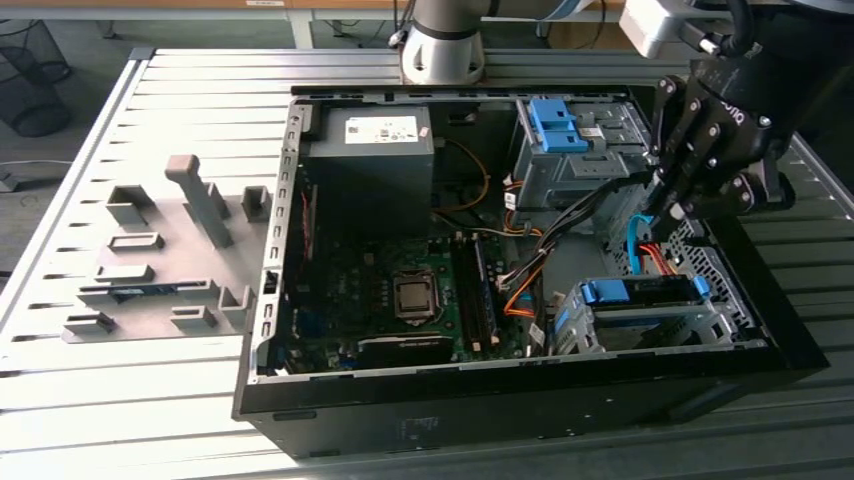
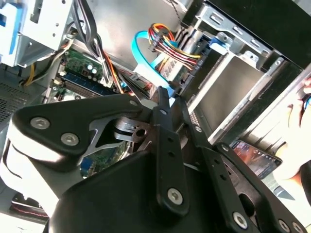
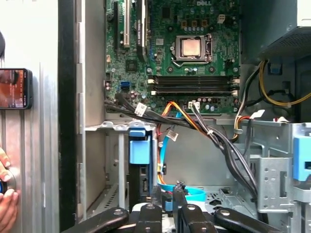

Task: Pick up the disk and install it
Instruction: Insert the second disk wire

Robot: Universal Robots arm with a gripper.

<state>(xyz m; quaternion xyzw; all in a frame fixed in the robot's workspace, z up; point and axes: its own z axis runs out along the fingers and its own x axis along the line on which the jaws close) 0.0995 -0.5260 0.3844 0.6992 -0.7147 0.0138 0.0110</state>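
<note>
On the exterior view's left, a grey moulded holder tray [image 1: 167, 265] lies on the slatted metal desk [image 1: 80, 380], its slots probably meant to keep loose parts upright for picking. To its right stands the open computer case [image 1: 534, 400], laid on its side so the interior faces up and the arm can reach in from above. Inside, the dark grey power supply [image 1: 374, 150] sits at the far corner, with the motherboard [image 1: 400, 290] and the processor in its socket [image 1: 414, 295] below it.

Further right, an upper drive cage with a bright blue latch [image 1: 554, 125] stands at the back, and bundled cables [image 1: 561, 225] run across toward the lower drive cage [image 1: 641, 320]. The disk [image 1: 641, 292] appears to be already seated in that cage, its blue rail showing at the top edge; in the first wrist view the same blue rail [image 3: 137, 148] sits inside the metal bay, which suggests the install is largely done.

At the exterior view's right, the gripper [image 1: 657, 205] hangs just above the cage beside a light blue data cable [image 1: 638, 240]. In the second wrist view its fingers [image 2: 163, 109] stand close together with nothing visible between them, so it looks only slightly open and empty.

A person's hand [image 3: 6, 204] and a phone [image 3: 14, 89] rest outside the case wall.
</note>
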